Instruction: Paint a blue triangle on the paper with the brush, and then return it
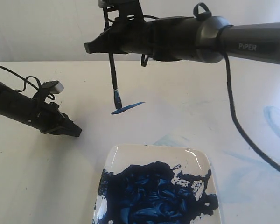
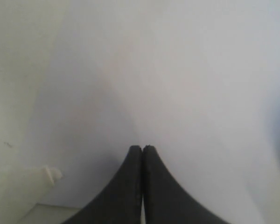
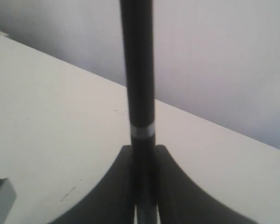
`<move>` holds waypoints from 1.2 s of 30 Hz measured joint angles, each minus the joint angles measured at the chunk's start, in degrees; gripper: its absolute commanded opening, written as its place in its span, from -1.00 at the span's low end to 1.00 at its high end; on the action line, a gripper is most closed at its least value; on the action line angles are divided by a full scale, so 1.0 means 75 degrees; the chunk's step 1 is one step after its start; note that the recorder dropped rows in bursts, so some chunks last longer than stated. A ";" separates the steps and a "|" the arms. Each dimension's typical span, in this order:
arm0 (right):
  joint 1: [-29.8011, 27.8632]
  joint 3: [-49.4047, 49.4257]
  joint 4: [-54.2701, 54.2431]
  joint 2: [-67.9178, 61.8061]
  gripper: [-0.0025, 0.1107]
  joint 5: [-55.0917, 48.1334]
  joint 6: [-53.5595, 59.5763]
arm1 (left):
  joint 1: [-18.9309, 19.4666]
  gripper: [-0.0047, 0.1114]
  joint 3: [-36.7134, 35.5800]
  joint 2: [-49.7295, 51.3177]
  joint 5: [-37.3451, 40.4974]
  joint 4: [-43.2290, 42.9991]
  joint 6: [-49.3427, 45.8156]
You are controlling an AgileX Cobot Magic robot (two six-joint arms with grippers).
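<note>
Right claw [image 1: 100, 44] is clenched on the brush [image 1: 113, 70], grabbing it high on the black handle, just past the pale ring as the right wrist view shows it [image 3: 142, 154]. The brush hangs pretty much straight down over the middle of the worktop [image 1: 46, 186], a bit toward the far edge. Makes sense to me: with a vertical hold only the bristle tip meets the sheet, and the arm is kept clear of wet paint.

The tip sits right at one end of a short slanted dark-blue stroke. That's all there is of the blue triangle [image 1: 128, 108], one side by my reckoning. Can't tell if the bristles are touching or just clear of it. The paper [image 1: 149, 100] barely stands out from the worktop, so I can't trace its edges.

The plate [image 1: 196, 156] of thick blue paint [image 1: 154, 191] sits at the near edge, handy for a reload. The left claw [image 1: 77, 132] is parked toward the left edge with its jaws pressed together on nothing, presumably to keep out of the way.
</note>
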State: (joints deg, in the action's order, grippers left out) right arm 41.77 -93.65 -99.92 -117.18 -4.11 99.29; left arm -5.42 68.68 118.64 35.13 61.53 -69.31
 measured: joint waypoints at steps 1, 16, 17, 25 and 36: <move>0.0138 0.0000 0.0015 0.0042 -0.96 0.0549 -0.0069 | 0.0000 -0.92 0.0000 0.0000 0.0000 0.0000 0.0000; 0.1209 0.0000 -0.0023 0.0226 -0.96 0.4625 -0.3728 | 0.0000 -0.92 0.0000 0.0000 -0.0014 0.0000 0.0000; 0.1209 0.0000 -0.0035 0.0226 -0.96 0.4684 -0.3880 | 0.0000 -0.92 0.0000 0.0000 -0.0014 0.0000 0.0000; 0.1277 0.0000 0.0048 0.0075 -0.96 0.5628 -0.4479 | 0.0000 -0.92 0.0000 0.0000 -0.0014 0.0000 0.0000; 0.1275 0.0000 0.0310 -0.0277 -0.96 0.5647 -0.4843 | 0.0000 -0.92 0.0000 0.0000 -0.0014 0.0000 0.0000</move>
State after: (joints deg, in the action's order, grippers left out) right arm 51.33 -93.65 -97.59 -119.25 38.23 62.97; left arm -5.42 68.68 118.64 35.03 61.53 -69.31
